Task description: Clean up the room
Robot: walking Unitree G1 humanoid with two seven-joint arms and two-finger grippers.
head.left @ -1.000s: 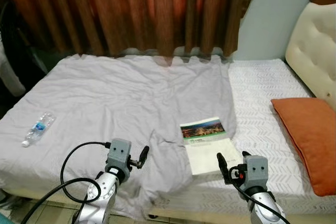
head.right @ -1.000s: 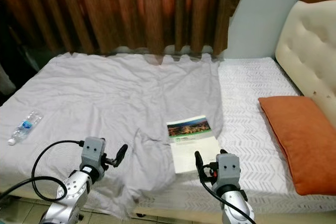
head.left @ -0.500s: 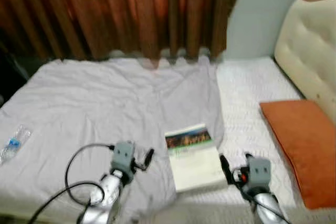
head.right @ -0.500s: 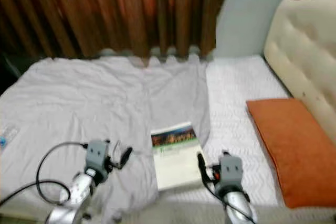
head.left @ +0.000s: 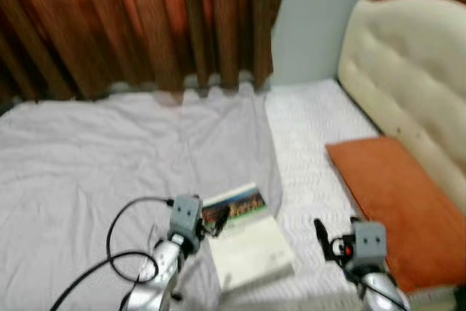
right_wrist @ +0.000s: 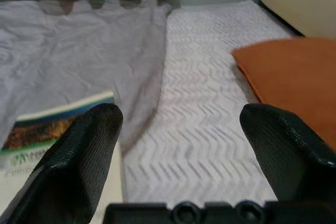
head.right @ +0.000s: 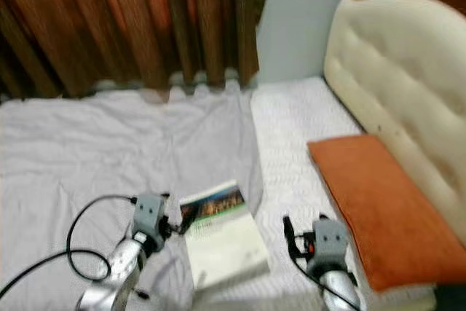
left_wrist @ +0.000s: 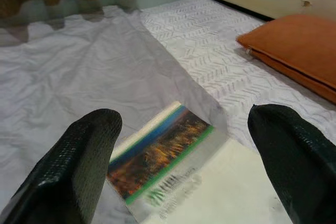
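bed: grey sheet (head.left: 109, 143) over white mattress cover (head.left: 309, 136), orange pillow (head.left: 386, 194) by the headboard (head.left: 404, 63).
book: book (head.left: 247, 234) lies flat near the bed's front edge.
left gripper: left gripper (left_wrist: 184, 156) fingers spread wide, well above the book.
right gripper: right gripper (right_wrist: 178, 150) spread wide, over the mattress cover beside the book.

place: home bedroom | bed (head.left: 306, 107) had white textured cover, grey sheet (head.left: 109, 143) over it | orange pillow (head.left: 382, 194) lay by cream tufted headboard (head.left: 408, 71) | brown curtains (head.left: 131, 20) hung behind | book (head.left: 244, 234) lay on bed
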